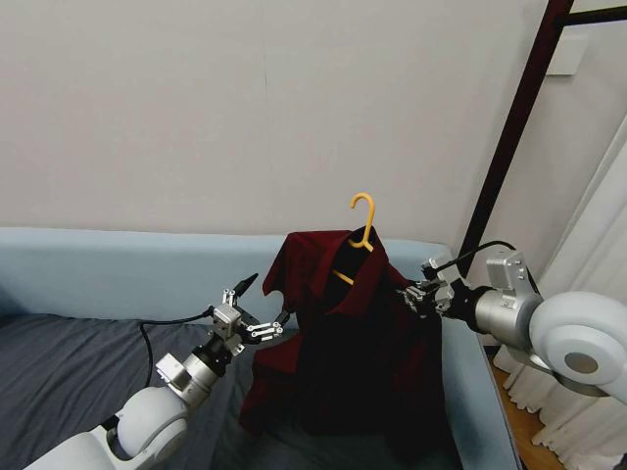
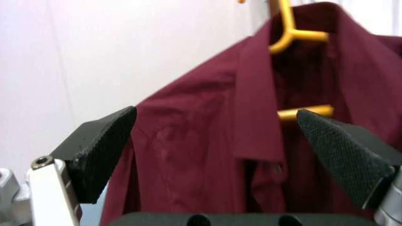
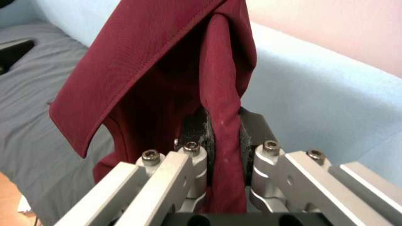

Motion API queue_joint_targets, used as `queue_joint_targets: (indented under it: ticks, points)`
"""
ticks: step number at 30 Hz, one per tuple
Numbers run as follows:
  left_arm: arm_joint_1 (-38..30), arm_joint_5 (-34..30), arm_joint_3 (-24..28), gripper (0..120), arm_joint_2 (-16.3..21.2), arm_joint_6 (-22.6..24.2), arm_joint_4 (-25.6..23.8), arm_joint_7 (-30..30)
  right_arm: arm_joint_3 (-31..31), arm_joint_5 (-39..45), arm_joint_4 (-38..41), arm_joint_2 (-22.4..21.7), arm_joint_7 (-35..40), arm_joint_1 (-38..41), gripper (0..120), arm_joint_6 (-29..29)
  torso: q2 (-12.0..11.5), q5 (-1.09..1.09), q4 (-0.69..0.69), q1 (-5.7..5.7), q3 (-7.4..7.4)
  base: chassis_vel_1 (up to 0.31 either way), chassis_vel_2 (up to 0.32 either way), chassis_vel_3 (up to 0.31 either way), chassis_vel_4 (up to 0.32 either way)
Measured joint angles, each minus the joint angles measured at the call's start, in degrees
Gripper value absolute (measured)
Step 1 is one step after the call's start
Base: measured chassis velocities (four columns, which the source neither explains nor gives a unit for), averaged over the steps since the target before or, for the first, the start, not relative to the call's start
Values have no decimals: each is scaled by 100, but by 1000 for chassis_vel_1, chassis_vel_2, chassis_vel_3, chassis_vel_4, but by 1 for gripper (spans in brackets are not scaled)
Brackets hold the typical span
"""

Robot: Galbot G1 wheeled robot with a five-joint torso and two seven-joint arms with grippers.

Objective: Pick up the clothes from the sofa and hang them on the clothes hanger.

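Note:
A dark red shirt (image 1: 343, 352) hangs on a yellow hanger (image 1: 361, 227) above the sofa's right end. My right gripper (image 1: 412, 297) is shut on the shirt's right shoulder edge; in the right wrist view the red fabric (image 3: 223, 127) is pinched between the two pads. My left gripper (image 1: 263, 309) is open just left of the shirt's left sleeve, not touching it. In the left wrist view its black fingertips (image 2: 100, 150) spread wide in front of the shirt (image 2: 207, 146) and the hanger (image 2: 292, 33).
The light blue sofa (image 1: 118, 269) has a dark grey seat cover (image 1: 59, 367). A black pole (image 1: 509, 137) leans at the right by a white curtain (image 1: 588, 255). A plain wall lies behind.

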Motion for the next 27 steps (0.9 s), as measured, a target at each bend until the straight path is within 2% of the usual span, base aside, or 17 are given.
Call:
queue_joint_targets:
  ticks: [1, 6, 11, 15, 20, 23, 27]
  points:
    - [0, 0, 0, 100, 0, 0, 0, 0, 0, 0, 0, 0, 0, 0, 7, 0, 0, 0, 0, 0, 0, 0, 0, 0, 0]
    - [-781, 54, 844, 100, -111, 178, 214, -268, -258, 51, -49, 160, 38, 293, 7, -46, 0, 0, -6, 0, 1, 0, 0, 0, 0]
    - [-1056, 65, 1164, 100, -190, 301, 398, -417, -421, 54, -81, 261, 48, 459, 7, -52, 0, -1, 2, 2, 1, 0, 0, 0, 0]
    - [-1229, 85, 1372, 100, -248, 321, 548, -425, -419, 55, -85, 259, 48, 427, 7, -55, -1, 0, -3, 1, 1, 0, 0, 0, 0]
    - [-1498, 95, 1552, 97, -393, 392, 737, -396, -436, 82, -73, 285, 45, 462, 7, -55, 0, 0, -2, 1, 1, 0, 0, 0, 0]
    - [-1627, 94, 1601, 90, -477, 451, 850, -366, -448, 90, -55, 287, 44, 475, 7, -55, 0, -1, -2, 1, 1, 0, 0, 0, 0]
    - [-1725, 87, 1660, 70, -501, 465, 931, -275, -450, 98, -49, 265, 33, 473, 7, -55, 0, 0, -2, 1, 1, 0, 0, 0, 0]
